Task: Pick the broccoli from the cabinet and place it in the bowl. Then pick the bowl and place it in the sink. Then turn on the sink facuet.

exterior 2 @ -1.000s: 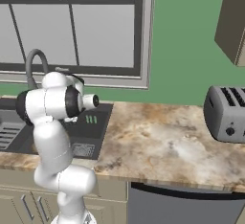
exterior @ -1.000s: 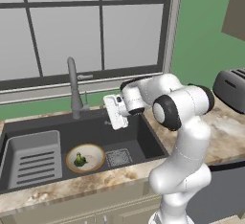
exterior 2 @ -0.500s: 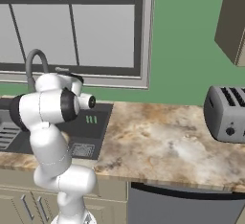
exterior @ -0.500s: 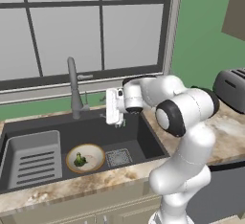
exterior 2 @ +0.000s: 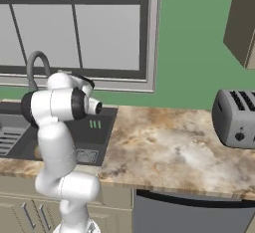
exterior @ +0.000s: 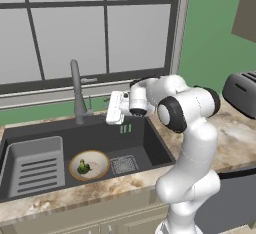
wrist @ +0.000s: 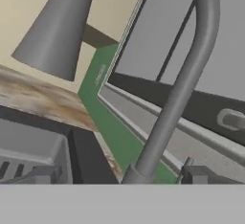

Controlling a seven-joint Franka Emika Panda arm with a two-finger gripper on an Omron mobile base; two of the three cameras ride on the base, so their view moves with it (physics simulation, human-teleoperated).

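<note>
Two of the three jobs look done already imo: the broccoli (exterior: 83, 166) sits in the bowl (exterior: 89, 165), and the bowl is down on the floor of the sink (exterior: 145, 143), between the ribbed rack (exterior: 36, 170) and the drain grate (exterior: 123, 164). So what's left is the faucet (exterior: 76, 92). The gripper (exterior: 111, 114) is hanging over the back of the basin, just right of the faucet's neck and pointing at it, jaws spread about as wide as they go w/ nothing in them. From the hand view the faucet neck (wrist: 184, 82) runs up right in front of the camera, and there's a small grey stub off to one side (wrist: 233, 120) that's prob the lever, tho it's too blurry to be sure. How I'd do it: don't bother grabbing anything, a lever that small just needs a nudge. Come in at lever height, not neck height, and push w/ one finger on the lever's free end so it swings instead of the finger sliding off. Keep the other finger clear of the neck, bc bumping the upright post gets you nothing. Go slow on contact, and keep the wrist well above the bowl, since clipping it could tip the broccoli out.
</note>
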